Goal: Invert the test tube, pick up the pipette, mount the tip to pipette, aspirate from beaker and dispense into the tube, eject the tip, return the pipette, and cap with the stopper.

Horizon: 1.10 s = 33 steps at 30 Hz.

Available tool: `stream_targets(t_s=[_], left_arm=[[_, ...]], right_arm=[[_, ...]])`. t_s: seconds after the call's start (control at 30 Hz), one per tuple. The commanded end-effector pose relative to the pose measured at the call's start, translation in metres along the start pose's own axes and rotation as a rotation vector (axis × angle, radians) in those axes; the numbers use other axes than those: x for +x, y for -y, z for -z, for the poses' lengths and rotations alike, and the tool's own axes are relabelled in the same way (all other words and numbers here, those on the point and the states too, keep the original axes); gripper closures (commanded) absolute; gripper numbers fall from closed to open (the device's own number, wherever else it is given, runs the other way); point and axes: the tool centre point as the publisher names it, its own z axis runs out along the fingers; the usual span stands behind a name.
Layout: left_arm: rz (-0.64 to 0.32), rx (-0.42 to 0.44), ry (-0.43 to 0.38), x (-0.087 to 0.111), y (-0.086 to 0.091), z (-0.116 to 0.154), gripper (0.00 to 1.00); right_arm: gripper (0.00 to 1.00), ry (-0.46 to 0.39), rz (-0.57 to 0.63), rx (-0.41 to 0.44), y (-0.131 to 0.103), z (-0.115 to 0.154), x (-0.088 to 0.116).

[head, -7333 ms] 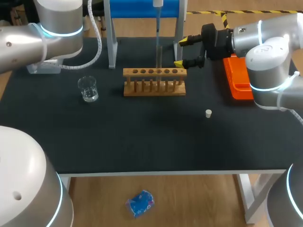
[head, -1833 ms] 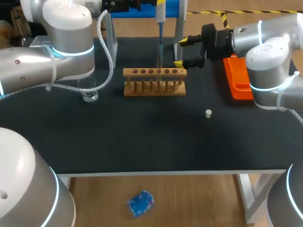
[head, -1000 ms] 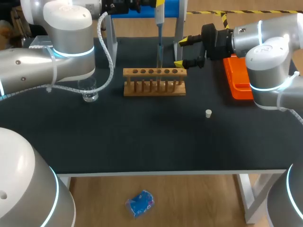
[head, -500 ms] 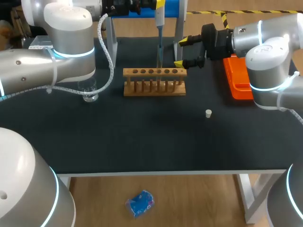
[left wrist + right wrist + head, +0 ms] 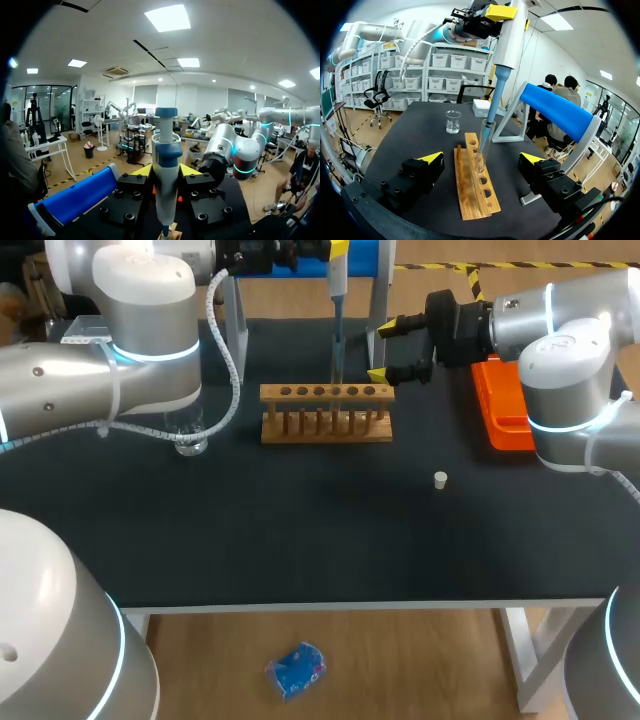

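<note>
My left gripper (image 5: 330,248) reaches in over the back of the table, shut on the white-and-blue pipette (image 5: 338,280). In the left wrist view the pipette (image 5: 166,185) stands upright between the yellow-tipped fingers (image 5: 142,170). Its thin tip points down into the mouth of a clear test tube (image 5: 337,365) standing in the wooden rack (image 5: 326,412). The right wrist view shows the pipette (image 5: 506,50) over the tube (image 5: 482,146) and rack (image 5: 472,182). My right gripper (image 5: 383,350) hangs open just right of the tube, touching nothing. A glass beaker (image 5: 187,432) stands left of the rack; a small white stopper (image 5: 440,479) lies front right.
A blue-topped pipette stand (image 5: 375,300) stands behind the rack. An orange tray (image 5: 500,405) sits at the right edge under my right arm. My left arm's elbow (image 5: 150,330) hangs above the beaker. The black mat (image 5: 320,530) stretches in front of the rack.
Since the earliest frame my left arm has swung in over the beaker and the pipette has come lower over the tube. Nothing visibly moves in the last second.
</note>
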Motion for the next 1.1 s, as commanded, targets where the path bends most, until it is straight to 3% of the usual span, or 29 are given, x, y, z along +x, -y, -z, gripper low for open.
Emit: stream_targets(t_s=[0.03,0.17,0.5,0.93,1.1], left_arm=[[0.0,0.0,-0.002,0.0,0.0,0.0,1.0],[0.0,0.0,-0.002,0.0,0.0,0.0,1.0],[0.0,0.0,-0.002,0.0,0.0,0.0,1.0],[0.0,0.0,-0.002,0.0,0.0,0.0,1.0],[0.0,0.0,-0.002,0.0,0.0,0.0,1.0]], right_arm=[[0.0,0.001,0.0,0.002,0.0,0.0,0.001],[0.0,0.008,0.003,0.011,-0.002,0.004,-0.002],[0.0,0.066,0.073,0.034,-0.037,0.045,-0.03],[0.0,0.084,0.132,-0.058,-0.103,0.085,-0.054],[0.0,0.104,0.185,-0.081,-0.138,0.093,-0.064]])
